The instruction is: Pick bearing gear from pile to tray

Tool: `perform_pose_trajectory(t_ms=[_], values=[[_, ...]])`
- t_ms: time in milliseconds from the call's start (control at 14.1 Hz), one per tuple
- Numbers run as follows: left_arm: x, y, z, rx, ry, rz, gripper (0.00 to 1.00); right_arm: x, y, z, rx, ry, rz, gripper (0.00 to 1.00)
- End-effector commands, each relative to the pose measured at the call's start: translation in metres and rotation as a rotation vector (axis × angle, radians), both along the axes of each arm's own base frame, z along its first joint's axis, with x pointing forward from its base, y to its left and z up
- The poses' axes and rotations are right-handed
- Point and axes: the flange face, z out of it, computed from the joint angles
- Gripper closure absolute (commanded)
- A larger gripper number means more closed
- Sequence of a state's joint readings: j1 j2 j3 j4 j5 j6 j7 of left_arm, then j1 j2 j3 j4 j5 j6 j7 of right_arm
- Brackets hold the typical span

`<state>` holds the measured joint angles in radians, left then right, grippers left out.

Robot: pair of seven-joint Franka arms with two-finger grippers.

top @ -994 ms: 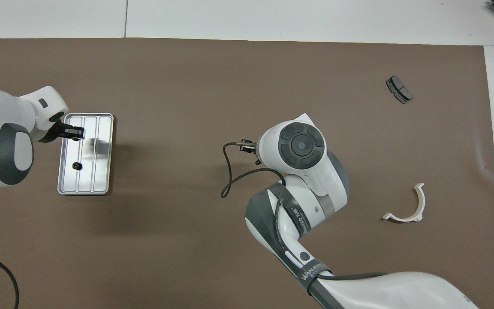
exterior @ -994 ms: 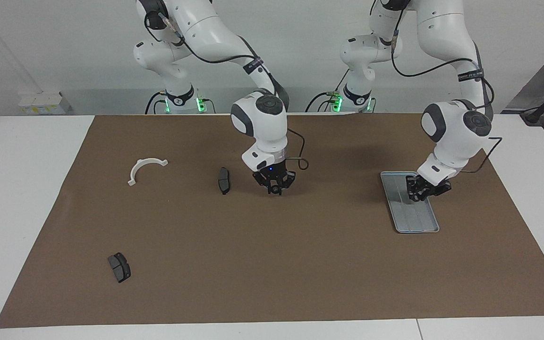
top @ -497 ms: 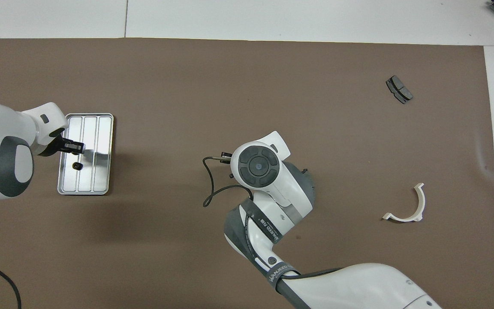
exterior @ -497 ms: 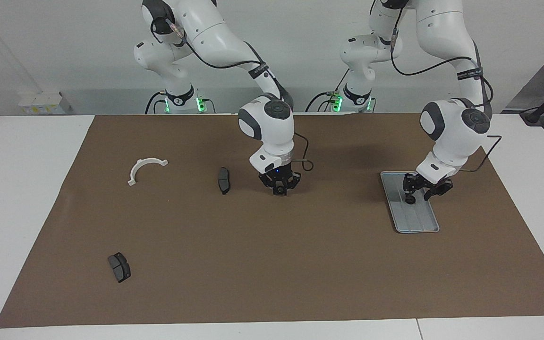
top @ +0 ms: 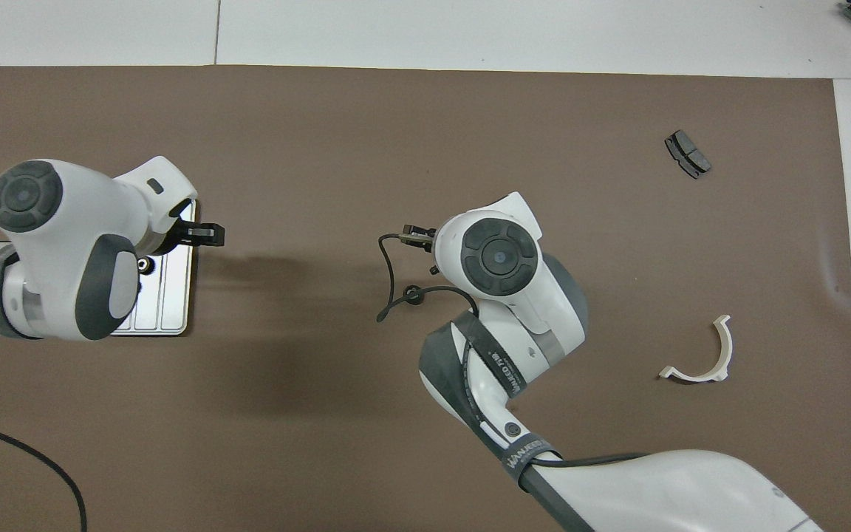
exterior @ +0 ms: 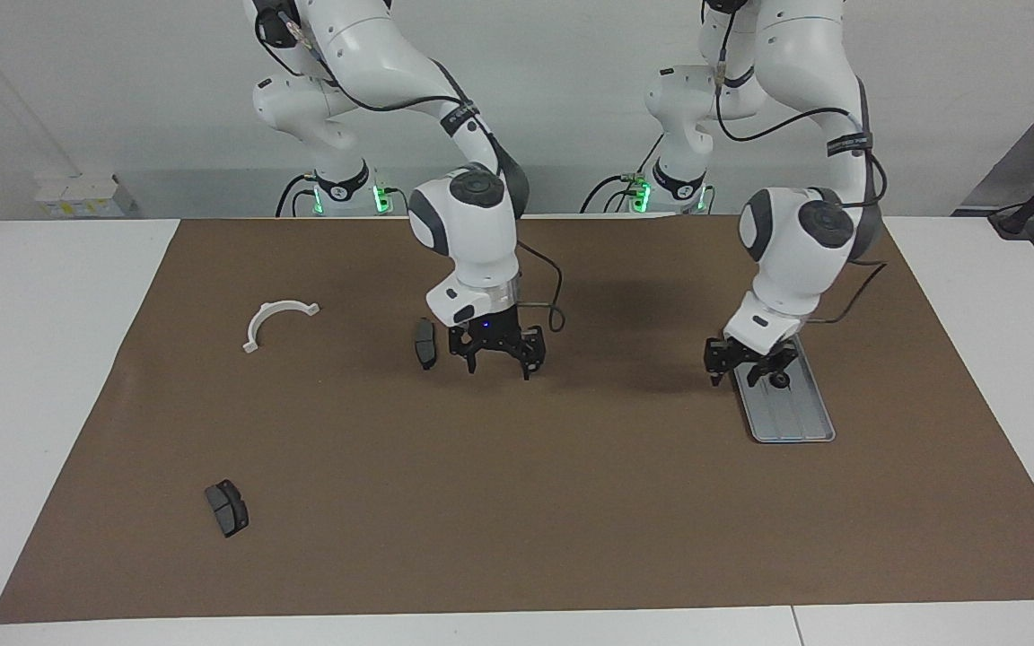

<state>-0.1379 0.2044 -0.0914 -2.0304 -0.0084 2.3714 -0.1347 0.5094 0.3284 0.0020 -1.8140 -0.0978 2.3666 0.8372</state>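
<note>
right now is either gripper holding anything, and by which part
Nothing is held. The left gripper hangs open over the rim of the grooved silver-grey metal tray, where a small black ring lies loose; the right gripper is open too.

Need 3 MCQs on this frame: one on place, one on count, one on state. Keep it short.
1. Where does the small black ring lie?
A. In the tray
B. On the mat beside the white bracket
C. Between the right end effector's fingers

2. How many dark grey brake-pad pieces lie on the mat?
A. One
B. Two
C. Four

3. What state is the right end effector in?
A. Shut on the white bracket
B. Open, over the mat
C. Shut on the tray's rim

Key:
1 A: the ring sits on the tray's grooved floor, close to the left end effector.
2 B: one lies beside the right end effector, and one lies farther from the robots, toward the right arm's end of the table.
3 B: its fingers are spread apart, with bare mat under them.
</note>
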Motion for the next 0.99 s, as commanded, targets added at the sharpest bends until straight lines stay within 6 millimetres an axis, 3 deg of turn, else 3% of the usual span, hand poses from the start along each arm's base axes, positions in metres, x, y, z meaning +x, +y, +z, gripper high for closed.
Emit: perform_pose_trajectory(t_ms=[0, 213, 497, 710, 923], values=[[-0.019, -0.070, 0.003, -0.049, -0.062, 0.046, 0.35, -0.015, -0.062, 0.037, -0.051, 0.029, 0.016, 0.00], [-0.049, -0.140, 0.000, -0.093, -0.113, -0.010, 0.35, -0.010, -0.149, 0.081, -0.096, 0.065, 0.074, 0.00], [-0.083, -0.207, -0.022, -0.119, -0.116, -0.094, 0.42, -0.015, -0.221, 0.135, -0.054, 0.080, 0.098, 0.00], [-0.099, -0.243, -0.050, -0.172, -0.147, -0.079, 0.45, -0.008, -0.273, 0.186, -0.055, 0.103, 0.159, 0.00], [-0.111, -0.259, -0.058, -0.170, -0.136, -0.110, 0.50, -0.004, -0.316, 0.225, -0.068, 0.087, 0.175, 0.00]])
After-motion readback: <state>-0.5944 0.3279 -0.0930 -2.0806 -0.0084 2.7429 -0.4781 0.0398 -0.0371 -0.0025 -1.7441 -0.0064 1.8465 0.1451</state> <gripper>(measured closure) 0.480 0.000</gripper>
